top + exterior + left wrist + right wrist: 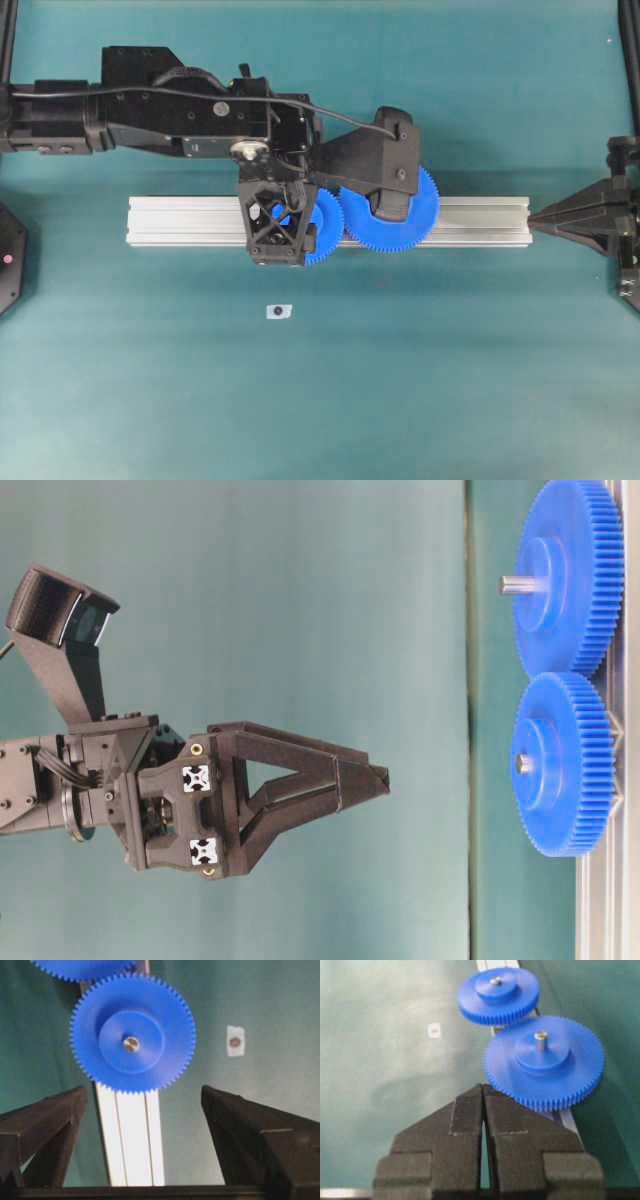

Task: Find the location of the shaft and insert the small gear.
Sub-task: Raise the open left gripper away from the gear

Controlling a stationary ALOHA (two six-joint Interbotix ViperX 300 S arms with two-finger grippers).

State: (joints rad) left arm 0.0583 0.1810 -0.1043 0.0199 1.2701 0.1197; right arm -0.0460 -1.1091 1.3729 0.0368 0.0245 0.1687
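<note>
The left gripper point(142, 1110) hung wide apart and held nothing, poised above the small gear point(132, 1033). That gear sat directly ahead of its fingers point(47, 1120), seated on the aluminium rail point(131, 1135) with the silver tip of the shaft point(131, 1043) flush in its hub. Just beyond it, teeth meshing, lay the larger gear point(543, 1061) with a grey pin point(540, 1041) standing from its centre. The right gripper point(483, 1095) was closed tight with nothing between its fingers, pointing at the larger gear from just short of it. Near the left gripper, a small white tag point(235, 1040) with a dark dot lay on the green table point(420, 380); no writing was legible on it.
</note>
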